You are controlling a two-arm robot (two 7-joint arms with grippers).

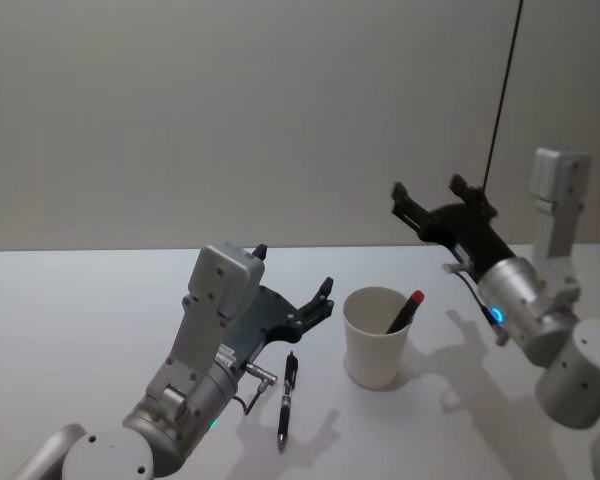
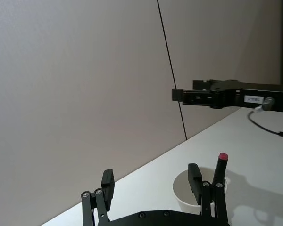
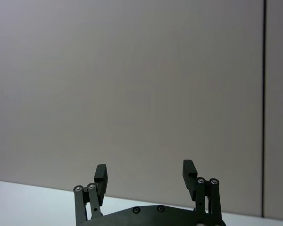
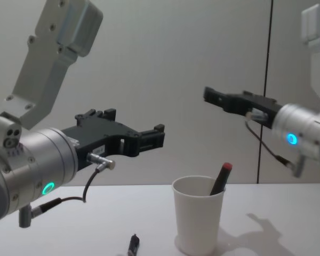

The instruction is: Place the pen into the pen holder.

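Note:
A black pen point(image 1: 286, 398) lies on the white table just left of the pen holder point(image 1: 376, 338), a white paper cup; its tip pokes into the chest view point(image 4: 133, 244). A dark pen with a red cap point(image 1: 406, 311) leans inside the cup point(image 4: 198, 216). My left gripper point(image 1: 294, 270) hovers open and empty above the lying pen, left of the cup. My right gripper point(image 1: 428, 188) hangs open and empty high above and behind the cup. The left wrist view shows its own open fingers point(image 2: 194, 176), the cup rim point(image 2: 181, 188) and the red cap point(image 2: 222, 157).
The white table point(image 1: 80, 330) runs back to a plain grey wall. A thin black seam runs down the wall behind my right arm. The right wrist view looks at the wall past its open fingers point(image 3: 189, 169).

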